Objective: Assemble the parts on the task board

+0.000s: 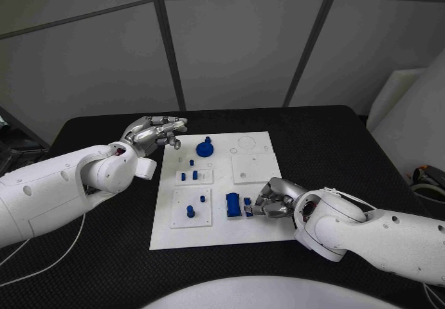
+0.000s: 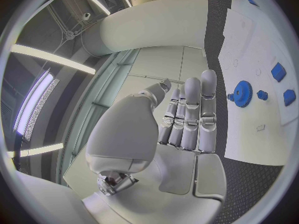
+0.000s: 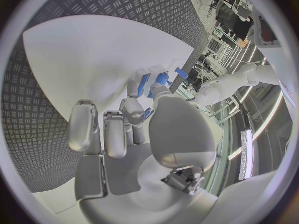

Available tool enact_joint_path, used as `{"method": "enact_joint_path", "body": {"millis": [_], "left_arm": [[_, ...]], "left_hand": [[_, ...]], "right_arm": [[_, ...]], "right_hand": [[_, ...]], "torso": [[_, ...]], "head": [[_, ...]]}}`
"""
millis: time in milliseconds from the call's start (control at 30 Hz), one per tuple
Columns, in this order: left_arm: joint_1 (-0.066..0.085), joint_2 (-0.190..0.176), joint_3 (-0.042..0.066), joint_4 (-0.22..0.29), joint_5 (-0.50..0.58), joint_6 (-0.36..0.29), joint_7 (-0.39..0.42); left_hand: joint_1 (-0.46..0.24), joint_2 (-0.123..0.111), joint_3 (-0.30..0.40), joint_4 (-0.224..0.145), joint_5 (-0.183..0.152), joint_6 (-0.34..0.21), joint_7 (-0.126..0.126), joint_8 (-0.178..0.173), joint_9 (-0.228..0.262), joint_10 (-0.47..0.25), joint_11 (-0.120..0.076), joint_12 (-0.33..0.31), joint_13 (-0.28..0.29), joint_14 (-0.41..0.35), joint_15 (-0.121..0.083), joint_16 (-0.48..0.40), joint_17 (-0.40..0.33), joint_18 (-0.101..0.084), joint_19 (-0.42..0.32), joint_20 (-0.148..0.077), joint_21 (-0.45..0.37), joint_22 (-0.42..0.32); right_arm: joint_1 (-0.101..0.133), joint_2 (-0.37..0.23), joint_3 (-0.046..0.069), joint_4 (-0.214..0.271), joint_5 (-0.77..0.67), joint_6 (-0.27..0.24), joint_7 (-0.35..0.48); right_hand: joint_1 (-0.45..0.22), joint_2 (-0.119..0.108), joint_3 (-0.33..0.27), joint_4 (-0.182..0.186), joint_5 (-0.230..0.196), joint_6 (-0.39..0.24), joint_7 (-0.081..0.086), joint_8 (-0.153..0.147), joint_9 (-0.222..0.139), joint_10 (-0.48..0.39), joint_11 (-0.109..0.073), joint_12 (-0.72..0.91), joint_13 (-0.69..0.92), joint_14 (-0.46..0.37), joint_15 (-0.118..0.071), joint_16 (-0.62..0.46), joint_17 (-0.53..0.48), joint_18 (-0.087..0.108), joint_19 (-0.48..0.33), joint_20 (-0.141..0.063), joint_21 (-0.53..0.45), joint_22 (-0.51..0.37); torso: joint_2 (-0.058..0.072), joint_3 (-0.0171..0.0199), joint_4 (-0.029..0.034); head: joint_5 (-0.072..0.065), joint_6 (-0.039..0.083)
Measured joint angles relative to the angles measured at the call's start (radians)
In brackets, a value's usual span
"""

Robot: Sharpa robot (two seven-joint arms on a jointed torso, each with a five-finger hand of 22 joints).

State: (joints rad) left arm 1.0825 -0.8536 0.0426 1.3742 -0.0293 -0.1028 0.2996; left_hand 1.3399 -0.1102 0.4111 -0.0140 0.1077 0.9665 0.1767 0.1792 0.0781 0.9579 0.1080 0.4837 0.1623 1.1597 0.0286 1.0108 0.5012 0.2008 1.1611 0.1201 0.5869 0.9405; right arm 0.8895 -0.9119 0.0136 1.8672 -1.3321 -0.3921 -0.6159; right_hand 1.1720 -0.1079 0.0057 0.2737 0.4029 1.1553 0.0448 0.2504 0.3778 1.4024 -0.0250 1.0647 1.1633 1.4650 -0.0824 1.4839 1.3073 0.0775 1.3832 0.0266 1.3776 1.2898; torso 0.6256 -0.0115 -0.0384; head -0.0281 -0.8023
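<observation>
Right hand at the blue parts on the white board; left hand held off its far corner.

The right hand (image 1: 275, 199) bends its fingers onto small blue pieces (image 1: 247, 206) near the board's (image 1: 260, 229) front edge, beside a blue block (image 1: 233, 205); whether it grips them, I cannot tell. The left hand (image 1: 155, 133) holds nothing, fingers loosely apart, near a blue gear (image 1: 204, 149).

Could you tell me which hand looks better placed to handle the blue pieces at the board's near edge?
Probably the right hand: it is already at those blue pieces, while the left hand is up at the task board's far corner.
</observation>
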Motion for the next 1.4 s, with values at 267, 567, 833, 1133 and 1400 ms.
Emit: {"method": "enact_joint_path", "body": {"millis": [267,567,833,1133,1400], "left_arm": [[0.000,0.000,0.000,-0.002,0.000,0.000,0.000],[-0.006,0.011,0.000,-0.017,0.000,0.000,0.000],[-0.015,0.044,0.000,-0.056,0.005,-0.006,0.002],[-0.025,0.110,0.000,-0.127,0.045,-0.095,0.061],[-0.032,0.156,0.000,-0.173,0.079,-0.175,0.137]], "left_hand": [[0.000,0.000,0.000,0.000,0.000,0.000,0.000,0.000,0.000,0.000,0.000,0.000,0.000,0.000,0.000,0.000,0.000,0.000,0.000,0.000,0.000,0.000],[0.000,0.000,0.000,0.000,0.000,0.000,0.000,0.000,0.000,0.000,0.000,0.000,0.000,-0.001,-0.001,0.000,-0.001,0.000,0.000,0.000,-0.004,0.000],[0.000,0.000,-0.002,-0.002,0.000,-0.036,0.029,0.000,-0.007,-0.066,0.041,-0.042,-0.037,-0.235,0.048,-0.189,-0.121,-0.002,-0.230,0.038,-0.150,-0.063],[0.007,0.001,0.016,0.018,0.000,-0.032,0.025,0.006,-0.011,-0.049,0.060,-0.132,-0.100,-0.325,0.111,-0.556,-0.337,-0.054,-0.508,0.129,-0.404,-0.257],[0.001,-0.005,-0.080,0.057,0.000,-0.059,0.020,-0.079,-0.012,-0.072,0.097,-0.295,-0.100,-0.332,0.154,-0.838,-0.437,0.007,-0.626,0.171,-0.527,-0.487]], "right_arm": [[0.005,-0.036,0.009,-0.013,0.028,-0.037,0.107],[0.085,-0.023,0.028,-0.145,0.339,-0.104,0.424],[0.136,0.077,0.032,-0.367,0.739,-0.065,0.721],[0.144,0.251,0.032,-0.670,0.978,0.023,0.908],[0.144,0.342,0.033,-0.812,1.059,0.064,0.987]], "right_hand": [[0.089,0.008,-0.010,-0.021,-0.011,-0.093,0.035,-0.056,-0.018,-0.038,0.024,-0.094,-0.068,0.001,0.012,-0.040,0.000,0.000,-0.042,0.016,-0.055,-0.066],[0.191,0.043,-0.011,-0.046,0.003,-0.127,0.062,-0.087,-0.035,-0.189,0.048,-0.393,-0.302,-0.012,0.035,-0.217,-0.201,0.059,-0.230,0.038,-0.278,-0.335],[0.315,0.042,0.053,-0.069,-0.158,-0.141,0.109,-0.145,-0.081,-0.270,0.101,-0.813,-0.702,-0.189,0.113,-0.309,-0.162,0.094,-0.523,0.104,-0.741,-0.715],[0.335,0.036,0.115,-0.058,-0.185,-0.140,0.127,-0.185,-0.159,-0.247,0.139,-0.988,-0.968,-0.463,0.153,-0.834,-0.430,0.094,-0.553,0.160,-0.961,-0.870],[0.287,0.054,0.116,-0.104,-0.192,-0.179,0.140,-0.185,-0.248,-0.315,0.168,-0.997,-1.095,-0.449,0.178,-1.056,-0.416,0.094,-0.532,0.200,-1.128,-1.003]], "torso": [[-0.003,0.0002,-0.0002],[-0.021,-0.0016,0.0034],[-0.053,-0.0090,0.0088],[-0.086,-0.0183,0.0070],[-0.092,-0.0174,0.0030]], "head": [[-0.001,0.002],[-0.007,0.008],[-0.012,0.032],[0.001,0.080],[0.007,0.115]]}}
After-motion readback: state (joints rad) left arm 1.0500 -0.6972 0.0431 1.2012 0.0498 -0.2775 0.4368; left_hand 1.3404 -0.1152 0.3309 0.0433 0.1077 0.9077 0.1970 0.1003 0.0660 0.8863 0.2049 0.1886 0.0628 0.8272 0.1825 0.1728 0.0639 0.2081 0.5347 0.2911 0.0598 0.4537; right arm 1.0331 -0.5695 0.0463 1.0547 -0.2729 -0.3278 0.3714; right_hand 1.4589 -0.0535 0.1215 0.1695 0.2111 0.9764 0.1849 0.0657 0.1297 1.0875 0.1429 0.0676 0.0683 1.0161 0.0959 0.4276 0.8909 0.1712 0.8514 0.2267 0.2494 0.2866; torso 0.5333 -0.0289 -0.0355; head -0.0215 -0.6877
